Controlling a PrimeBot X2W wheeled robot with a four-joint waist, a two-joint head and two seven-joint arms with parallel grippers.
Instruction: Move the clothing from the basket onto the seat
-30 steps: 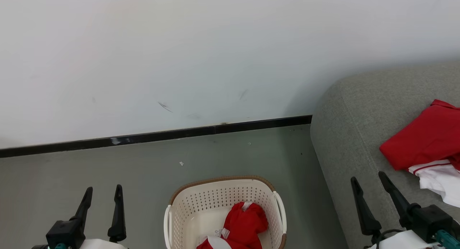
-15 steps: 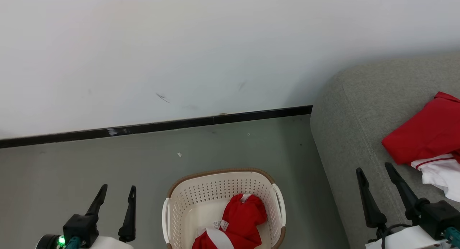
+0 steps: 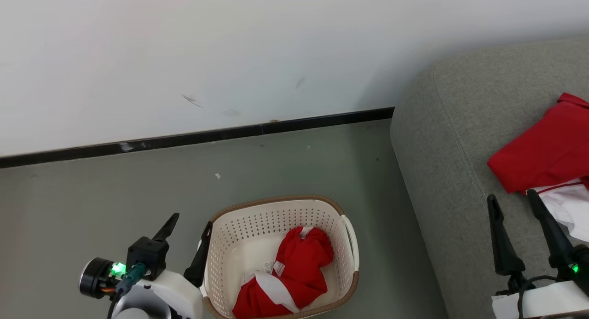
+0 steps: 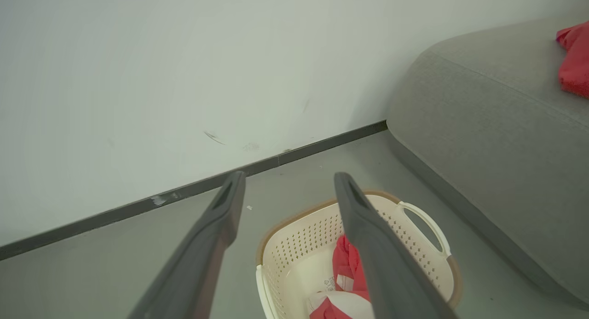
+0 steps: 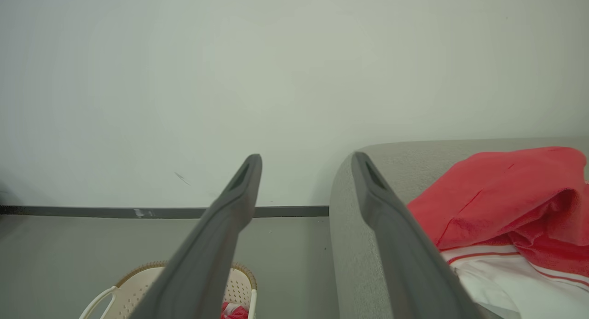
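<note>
One garment (image 3: 297, 268) in basket (image 3: 257, 220) beside left gripper (image 3: 192, 220)

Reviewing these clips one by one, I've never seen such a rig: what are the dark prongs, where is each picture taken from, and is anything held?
The prongs are the fingers of a two-armed robot's grippers. One picture is from its head camera, looking down: the left gripper is near the basket, the right gripper by the sofa. The other two come from wrist cameras looking along each gripper's own fingers. The basket stands on the floor with a red garment inside; more red and white clothing lies on the sofa. Both grippers are open and hold nothing.
</note>
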